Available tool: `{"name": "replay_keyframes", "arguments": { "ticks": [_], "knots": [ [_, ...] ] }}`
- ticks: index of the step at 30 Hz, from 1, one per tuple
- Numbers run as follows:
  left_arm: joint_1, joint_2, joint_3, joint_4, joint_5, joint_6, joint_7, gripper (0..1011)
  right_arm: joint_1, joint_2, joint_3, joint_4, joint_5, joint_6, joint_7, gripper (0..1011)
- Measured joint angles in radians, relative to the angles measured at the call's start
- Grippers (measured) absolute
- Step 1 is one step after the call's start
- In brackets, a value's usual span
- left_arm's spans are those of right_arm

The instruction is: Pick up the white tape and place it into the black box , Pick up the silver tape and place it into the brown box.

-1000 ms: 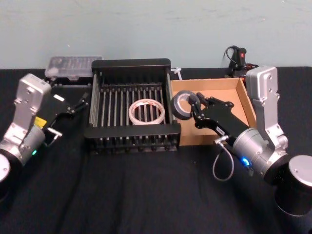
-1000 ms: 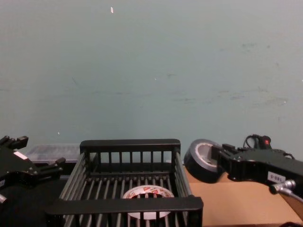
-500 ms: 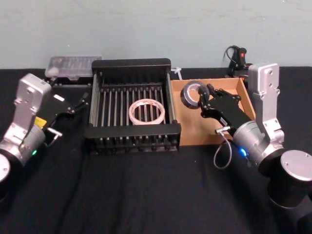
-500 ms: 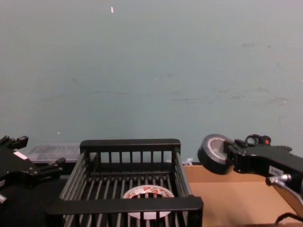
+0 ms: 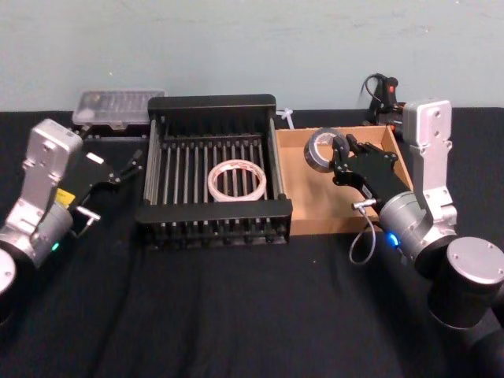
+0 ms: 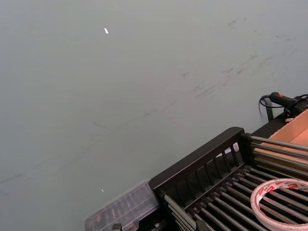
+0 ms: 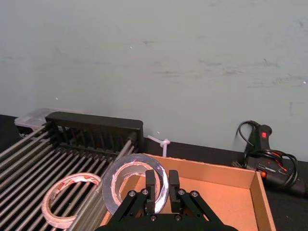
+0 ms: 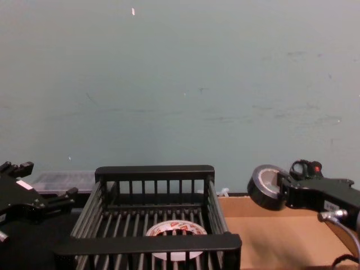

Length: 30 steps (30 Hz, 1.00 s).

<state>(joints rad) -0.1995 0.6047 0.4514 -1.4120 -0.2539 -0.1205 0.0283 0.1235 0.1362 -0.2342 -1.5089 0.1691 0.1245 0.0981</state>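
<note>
The silver tape (image 5: 320, 148), a thick grey roll, hangs above the back left part of the brown box (image 5: 315, 213), and my right gripper (image 5: 337, 153) is shut on its wall. In the right wrist view the fingers (image 7: 150, 185) pinch the silver tape (image 7: 126, 186) over the brown box (image 7: 231, 192). From the chest, the silver tape (image 8: 266, 187) floats clear above the cardboard. The white tape (image 5: 235, 179) lies flat on the slats of the black box (image 5: 213, 103). My left gripper (image 5: 120, 168) rests open, left of the black box.
A clear plastic case (image 5: 118, 105) stands behind the black box's left corner. A black corded tool (image 5: 383, 94) with a red button lies behind the brown box. The black cloth in front of both boxes is bare.
My right gripper has carried the silver tape back and to the right, from the brown box's left wall to over its back left part. The left arm has not moved.
</note>
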Motion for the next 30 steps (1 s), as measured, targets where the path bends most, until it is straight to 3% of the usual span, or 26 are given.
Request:
{"name": "replay_keyframes", "arguments": {
  "ticks": [30],
  "knots": [
    [0.0,0.0,0.0,0.0,0.0,0.0,0.0,1001,0.053,-0.044,0.034,0.14,-0.068,0.019,0.027,171]
  ]
}}
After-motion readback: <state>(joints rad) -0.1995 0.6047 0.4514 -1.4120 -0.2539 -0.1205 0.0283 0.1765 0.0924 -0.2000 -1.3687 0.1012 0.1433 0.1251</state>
